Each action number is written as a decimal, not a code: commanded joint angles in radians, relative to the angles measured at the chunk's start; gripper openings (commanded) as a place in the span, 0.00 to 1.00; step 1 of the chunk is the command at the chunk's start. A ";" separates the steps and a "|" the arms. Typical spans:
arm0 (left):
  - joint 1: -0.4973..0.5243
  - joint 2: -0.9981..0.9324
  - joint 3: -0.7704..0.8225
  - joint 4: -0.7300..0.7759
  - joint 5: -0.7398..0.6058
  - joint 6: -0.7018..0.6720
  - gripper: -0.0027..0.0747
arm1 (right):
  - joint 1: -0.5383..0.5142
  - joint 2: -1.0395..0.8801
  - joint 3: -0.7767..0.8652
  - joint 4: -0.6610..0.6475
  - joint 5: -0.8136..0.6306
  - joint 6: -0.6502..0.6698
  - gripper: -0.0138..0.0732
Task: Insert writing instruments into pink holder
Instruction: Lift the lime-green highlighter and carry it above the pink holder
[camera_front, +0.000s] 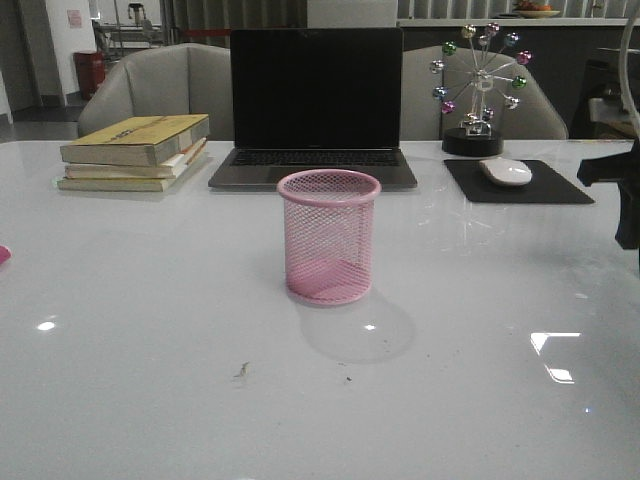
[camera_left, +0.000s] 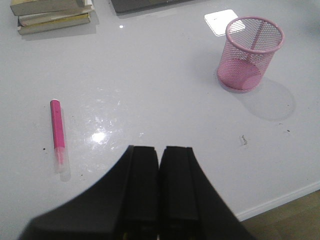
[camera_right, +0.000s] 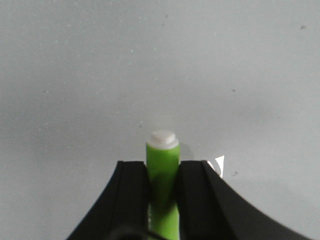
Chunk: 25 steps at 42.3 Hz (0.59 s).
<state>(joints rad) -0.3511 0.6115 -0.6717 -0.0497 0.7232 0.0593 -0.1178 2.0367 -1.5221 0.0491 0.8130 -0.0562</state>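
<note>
The pink holder stands upright and empty mid-table, in front of the laptop; the left wrist view shows the pink holder off to one side. The hot pink marker lies flat on the table, apart from my left gripper, which is shut with nothing between its fingers. A sliver of the hot pink marker shows at the front view's left edge. My right gripper is shut on the lime green marker, pale end pointing away from the wrist. Only a dark part of the right arm shows in front.
A laptop stands open behind the holder. Stacked books lie at the back left. A mouse on a black pad and a ball ornament stand at the back right. The table's front edge is close to the left gripper.
</note>
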 joint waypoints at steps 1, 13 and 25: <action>-0.007 0.007 -0.034 -0.010 -0.071 -0.001 0.15 | 0.017 -0.167 0.044 0.029 -0.110 -0.020 0.33; -0.007 0.007 -0.034 -0.010 -0.071 -0.001 0.15 | 0.172 -0.513 0.400 0.131 -0.574 -0.068 0.33; -0.007 0.007 -0.034 -0.010 -0.071 -0.001 0.15 | 0.471 -0.676 0.592 0.154 -1.072 -0.067 0.33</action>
<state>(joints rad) -0.3511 0.6115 -0.6717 -0.0497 0.7232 0.0593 0.2831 1.4088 -0.9279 0.1941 -0.0449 -0.1132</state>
